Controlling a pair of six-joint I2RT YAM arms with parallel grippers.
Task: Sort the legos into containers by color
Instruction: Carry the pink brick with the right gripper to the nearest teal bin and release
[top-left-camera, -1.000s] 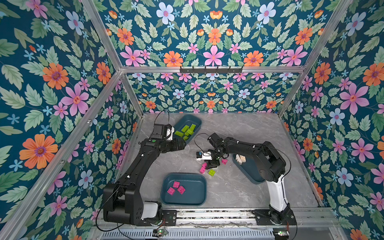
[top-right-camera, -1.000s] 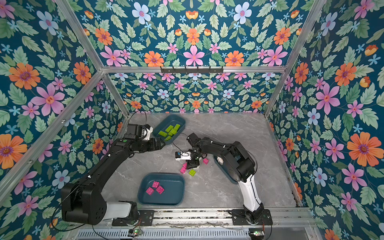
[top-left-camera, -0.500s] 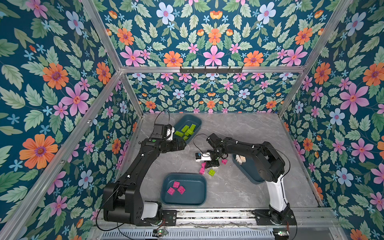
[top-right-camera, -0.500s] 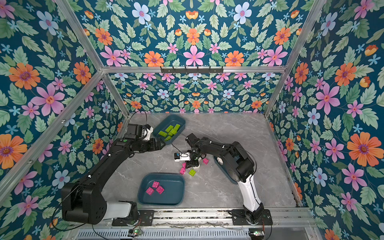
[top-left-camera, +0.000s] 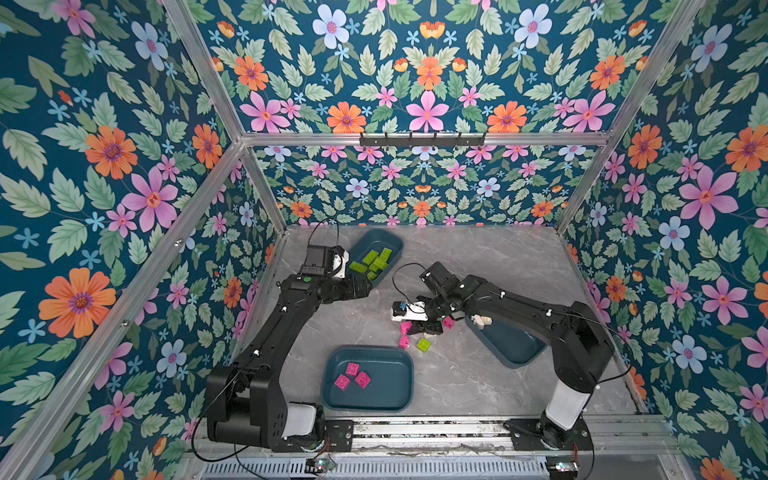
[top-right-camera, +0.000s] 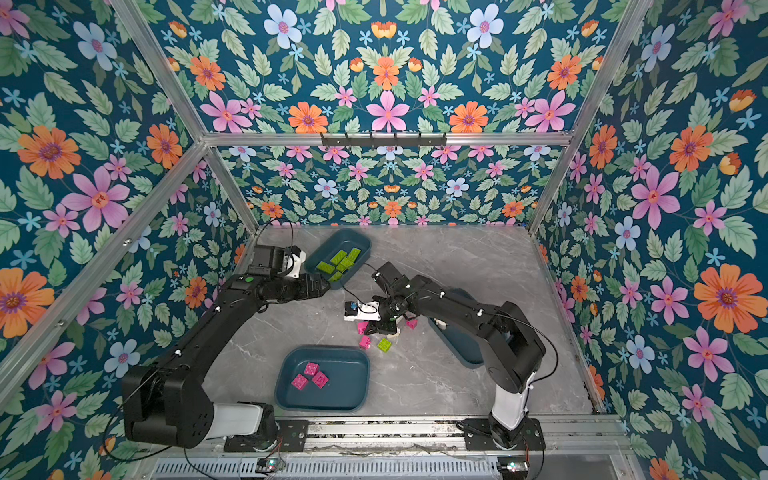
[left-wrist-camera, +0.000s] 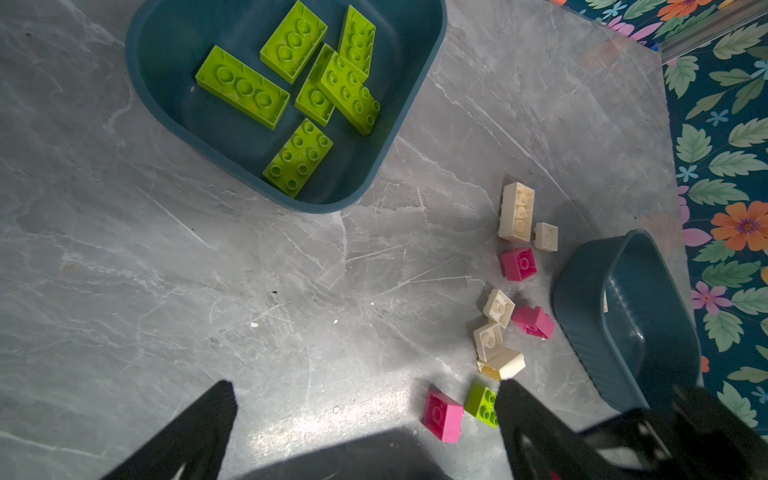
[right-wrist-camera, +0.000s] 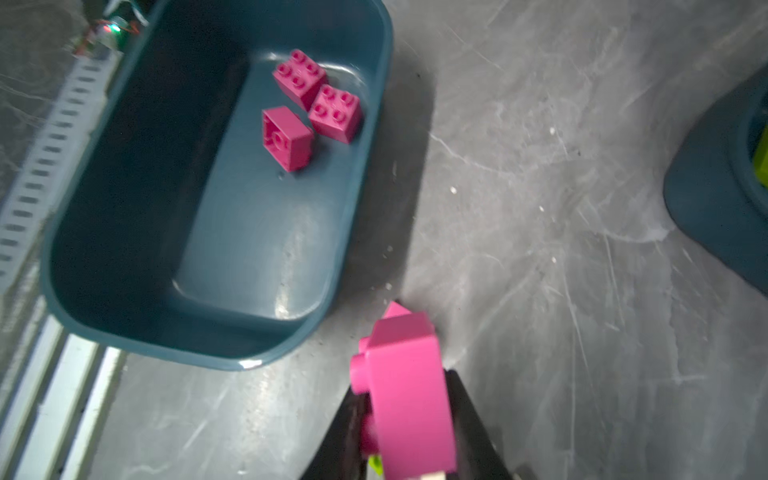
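Closure of the right pincer (top-left-camera: 422, 327) was the fresh change: its jaws, apart a second before, had come together on a magenta brick (right-wrist-camera: 405, 386) at the loose pile on the surface (top-left-camera: 449, 382), between the three bins. The brick was gripped near the nearest bin (top-left-camera: 390, 395), where three magenta bricks (top-left-camera: 352, 368) already lay; it had already left the surface. The pick looked made, and the step in hand was probably a short lift and carry into that bin. The left pincer (left-wrist-camera: 365, 388) hung wide open and empty beside the far bin (left-wrist-camera: 158, 83) of lime bricks (left-wrist-camera: 243, 91). Cream bricks (left-wrist-camera: 516, 212), more magenta ones and one lime square (left-wrist-camera: 482, 403) lay unsorted.
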